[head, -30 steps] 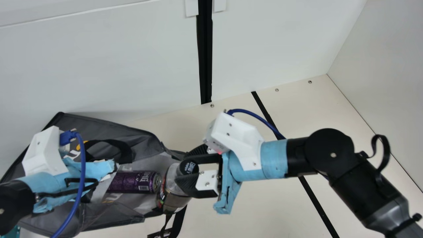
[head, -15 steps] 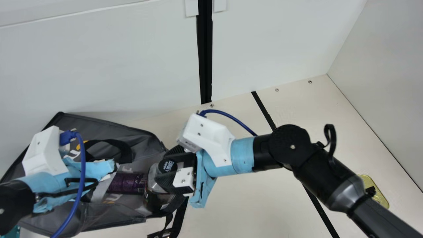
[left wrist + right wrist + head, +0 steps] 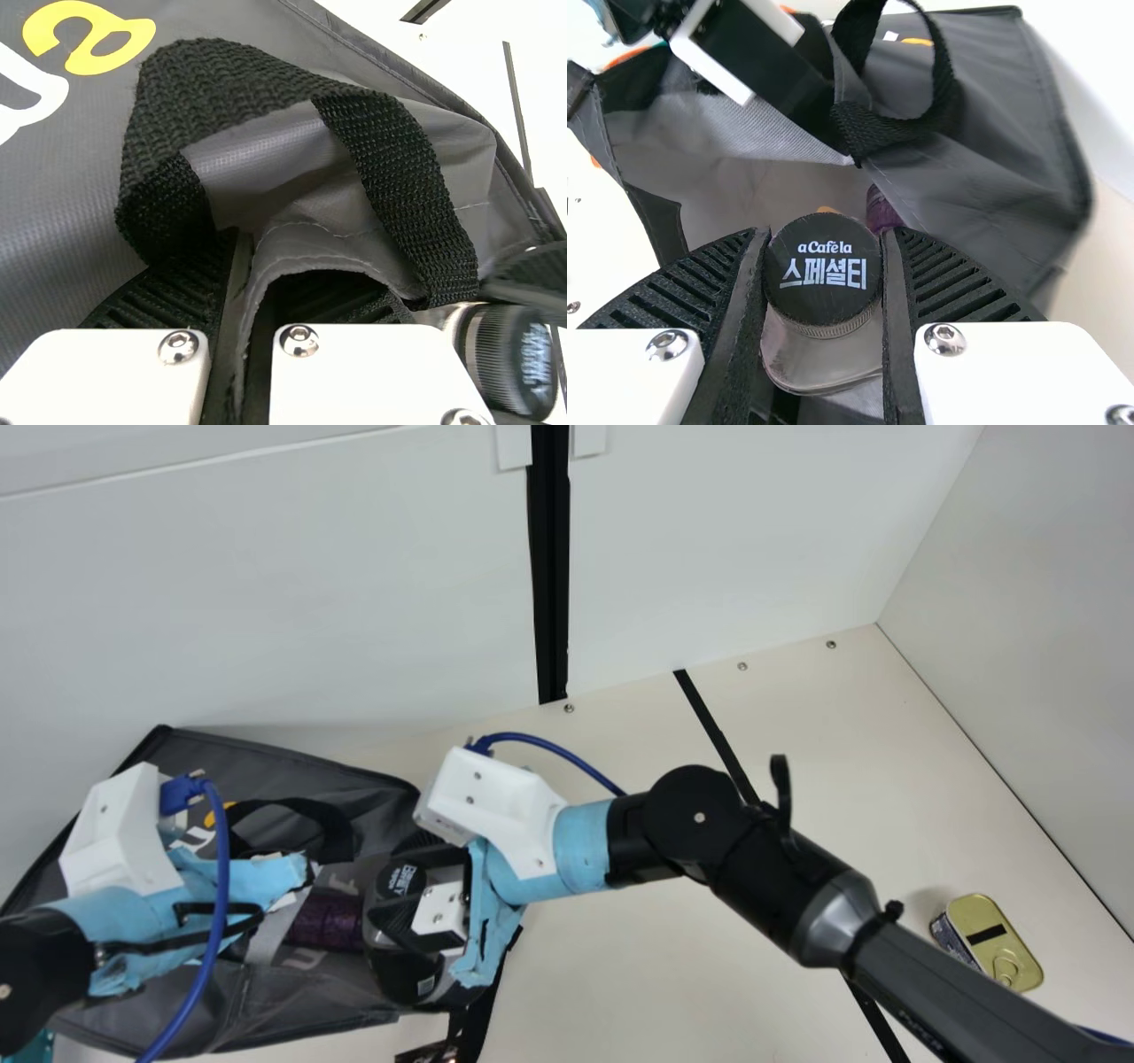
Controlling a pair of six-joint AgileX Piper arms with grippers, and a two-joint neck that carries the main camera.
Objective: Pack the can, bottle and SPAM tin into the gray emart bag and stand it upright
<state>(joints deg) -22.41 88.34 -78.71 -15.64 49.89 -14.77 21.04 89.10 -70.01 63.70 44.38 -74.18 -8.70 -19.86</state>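
right gripper (image 3: 826, 257) pinches the bottle (image 3: 399, 881) just inside the gray emart bag (image 3: 266, 766), whose edge left gripper (image 3: 246, 274) clamps; bottle-loading seems underway, next wanting a deeper push, then release.

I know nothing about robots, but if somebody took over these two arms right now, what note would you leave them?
Left gripper: closed on the edge of the gray bag.
Right gripper: holding the bottle near its cap, at the bag's open mouth.
Bag: lying on its side.
Done: the purple can is in the bag.
Left: finish placing and release the bottle, pack the SPAM tin, which sits on the table at the main view's right, then stand the bag upright.
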